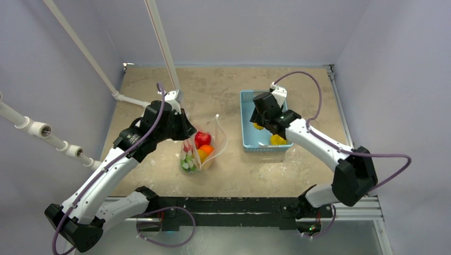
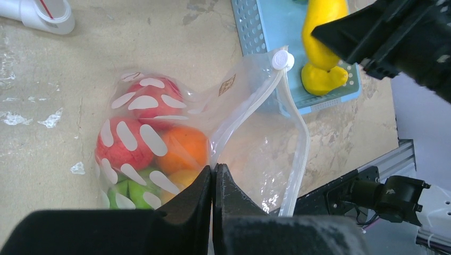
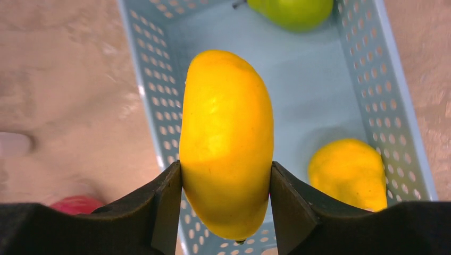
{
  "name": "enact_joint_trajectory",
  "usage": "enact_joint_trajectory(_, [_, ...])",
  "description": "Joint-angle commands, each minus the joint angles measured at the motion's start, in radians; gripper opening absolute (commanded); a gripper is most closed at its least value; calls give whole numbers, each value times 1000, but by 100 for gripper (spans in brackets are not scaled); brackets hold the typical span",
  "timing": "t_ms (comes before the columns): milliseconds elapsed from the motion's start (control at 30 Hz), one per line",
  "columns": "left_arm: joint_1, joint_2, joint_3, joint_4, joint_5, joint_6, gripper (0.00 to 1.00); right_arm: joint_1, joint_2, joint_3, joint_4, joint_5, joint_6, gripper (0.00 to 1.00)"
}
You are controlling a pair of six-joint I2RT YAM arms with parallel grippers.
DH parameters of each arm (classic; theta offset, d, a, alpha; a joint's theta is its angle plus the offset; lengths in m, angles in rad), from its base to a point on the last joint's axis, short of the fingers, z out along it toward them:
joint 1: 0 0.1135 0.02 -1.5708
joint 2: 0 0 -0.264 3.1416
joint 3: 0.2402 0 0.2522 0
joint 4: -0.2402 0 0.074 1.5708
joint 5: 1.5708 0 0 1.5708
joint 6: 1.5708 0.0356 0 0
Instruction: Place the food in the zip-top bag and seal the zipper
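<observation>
Beneath right gripper (image 1: 262,121), yellow fruit (image 1: 258,127) mostly hidden

The top view looks steeply down from high behind the table's (image 1: 223,175) near edge, basket (image 1: 243,122) right of centre. Left wrist view, close over the bag (image 2: 133,138), faces the basket. Right wrist view looks closely into the basket, shared by all.

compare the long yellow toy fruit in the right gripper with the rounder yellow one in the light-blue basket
The long yellow toy fruit is pinched in the right gripper; the rounder yellow toy fruit lies loose on the floor of the light-blue plastic basket. The held one is elongated and end-up; the loose one looks stubbier. Both are glossy yellow and outside the clear dotted zip-top bag.
</observation>
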Motion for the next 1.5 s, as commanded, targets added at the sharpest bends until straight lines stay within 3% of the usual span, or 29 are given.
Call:
enact_joint_trajectory(0, [9,-7,27,14,-28,-23,0,-4,-87,94,22,41,-84,0])
enact_joint_trajectory(200, [8,1,34,20,-33,-41,0,-2,-177,148,109,-52,-217,0])
enact_joint_trajectory(467, [9,5,36,22,-36,-66,0,4,-290,142,264,-415,-413,0])
enact_joint_trajectory(667, [9,13,48,18,-36,-73,0,74,-320,141,274,-531,-485,0])
enact_joint_trajectory(900, [9,19,61,14,-69,-73,0,262,-307,147,258,-552,-509,0])
enact_joint_trajectory(1467, [9,7,73,-9,-89,-74,0,370,-203,93,174,-567,-533,0])
